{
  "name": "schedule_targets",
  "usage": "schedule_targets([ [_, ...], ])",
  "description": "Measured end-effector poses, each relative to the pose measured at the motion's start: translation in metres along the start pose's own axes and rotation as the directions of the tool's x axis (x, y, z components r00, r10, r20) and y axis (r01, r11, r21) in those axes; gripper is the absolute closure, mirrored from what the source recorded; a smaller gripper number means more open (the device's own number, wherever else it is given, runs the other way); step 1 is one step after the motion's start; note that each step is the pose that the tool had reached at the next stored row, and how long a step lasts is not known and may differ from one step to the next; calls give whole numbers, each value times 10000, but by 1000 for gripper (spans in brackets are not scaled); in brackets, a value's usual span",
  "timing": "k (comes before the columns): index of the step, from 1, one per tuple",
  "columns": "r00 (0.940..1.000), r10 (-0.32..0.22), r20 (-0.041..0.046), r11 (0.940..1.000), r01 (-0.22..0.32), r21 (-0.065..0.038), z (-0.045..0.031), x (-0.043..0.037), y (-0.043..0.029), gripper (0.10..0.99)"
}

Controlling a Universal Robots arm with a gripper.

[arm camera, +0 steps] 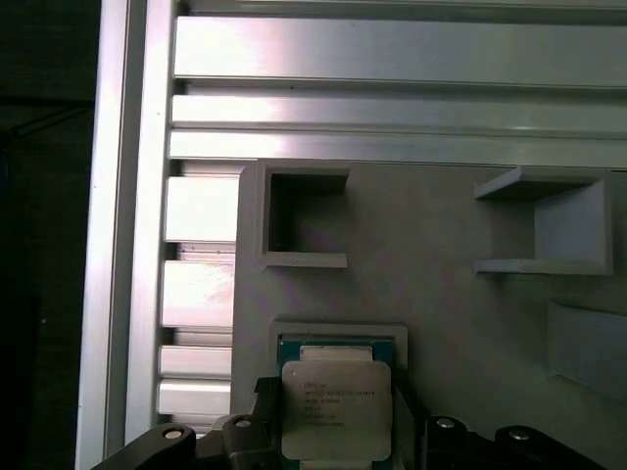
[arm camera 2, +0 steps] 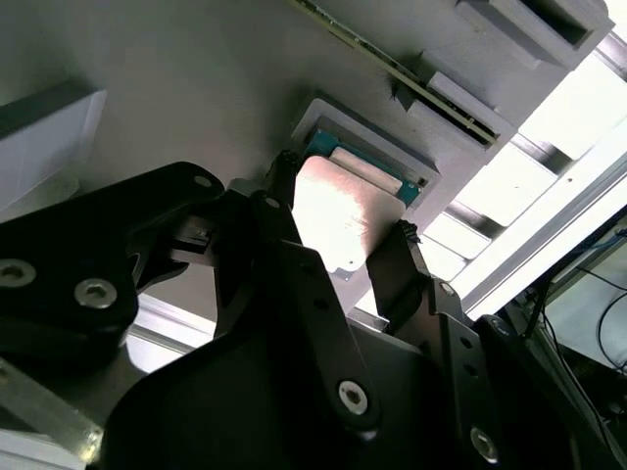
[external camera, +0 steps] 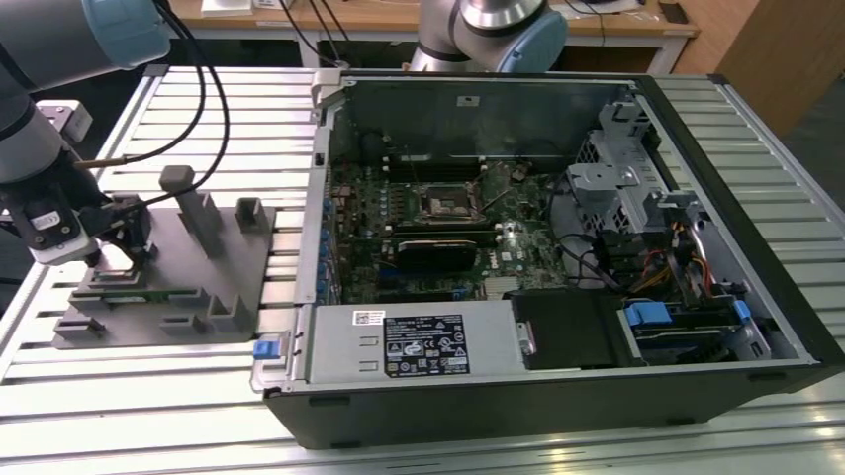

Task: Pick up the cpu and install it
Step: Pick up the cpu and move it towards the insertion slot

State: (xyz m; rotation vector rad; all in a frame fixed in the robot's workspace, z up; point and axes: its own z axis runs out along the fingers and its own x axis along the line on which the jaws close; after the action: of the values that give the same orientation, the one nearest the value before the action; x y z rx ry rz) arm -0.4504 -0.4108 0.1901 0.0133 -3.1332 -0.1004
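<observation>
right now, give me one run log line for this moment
stage: pickup | gripper: shut on cpu | place: at recess in grey fixture | install: not yet done

Nothing legible here.
I see print on the cpu (arm camera: pixel 336 409) and a label (external camera: pixel 422 348) on the power supply (external camera: pixel 332 348), both unreadable.

Above the fixture plate (external camera: pixel 158 332), where the pincer (arm camera 2: pixel 343 201) is gripping the cpu (arm camera: pixel 335 406), space is standing open. Upright posts (external camera: pixel 198 220) on the plate and the computer case (external camera: pixel 528 421) beside it are blocking the exterior view's right.
</observation>
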Motion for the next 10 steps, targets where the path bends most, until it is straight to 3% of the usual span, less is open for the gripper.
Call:
schedule_targets([
  [10,10000,0,-2,10000,0,0,-78,1,5,545],
])
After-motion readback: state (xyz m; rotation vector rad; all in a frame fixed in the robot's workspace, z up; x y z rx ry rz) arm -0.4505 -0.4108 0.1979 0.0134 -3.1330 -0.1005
